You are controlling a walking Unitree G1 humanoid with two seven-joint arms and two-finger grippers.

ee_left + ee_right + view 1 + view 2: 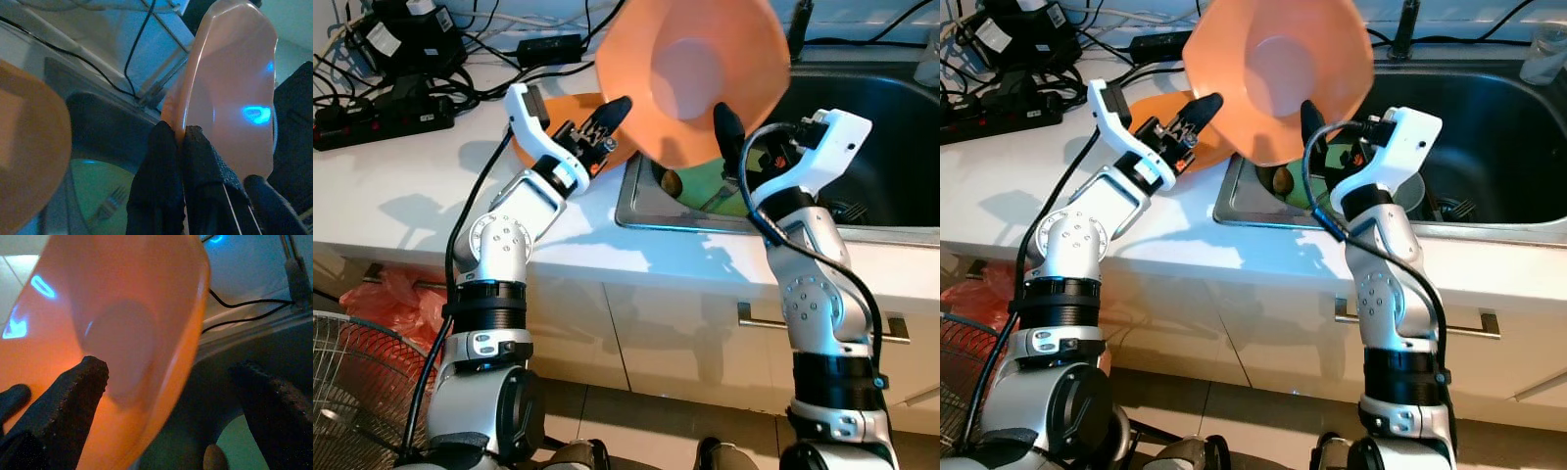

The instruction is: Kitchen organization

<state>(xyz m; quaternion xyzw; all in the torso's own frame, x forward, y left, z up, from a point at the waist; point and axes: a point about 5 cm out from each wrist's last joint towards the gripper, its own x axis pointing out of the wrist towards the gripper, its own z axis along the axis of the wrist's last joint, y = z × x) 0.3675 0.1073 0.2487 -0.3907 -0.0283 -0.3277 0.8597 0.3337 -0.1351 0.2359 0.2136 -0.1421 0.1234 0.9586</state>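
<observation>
An orange bowl (690, 78) hangs tilted in the air over the left edge of the sink (881, 117), its hollow facing me. My left gripper (612, 113) is shut on the bowl's rim (182, 134) from the left side. My right gripper (176, 396) is open, fingers wide apart. One black finger (724, 122) rests against the bowl's lower edge. A second orange dish (558, 108) lies on the white counter behind my left gripper. Down in the sink lies a green plate (715, 186) with a fork (110, 203) on it.
A black power strip (382, 117) and tangled cables crowd the counter's back left. A faucet (800, 29) rises behind the sink. A small brown item (671, 181) lies by the green plate. A wire fan (352, 382) and red bag (391, 299) sit on the floor at left.
</observation>
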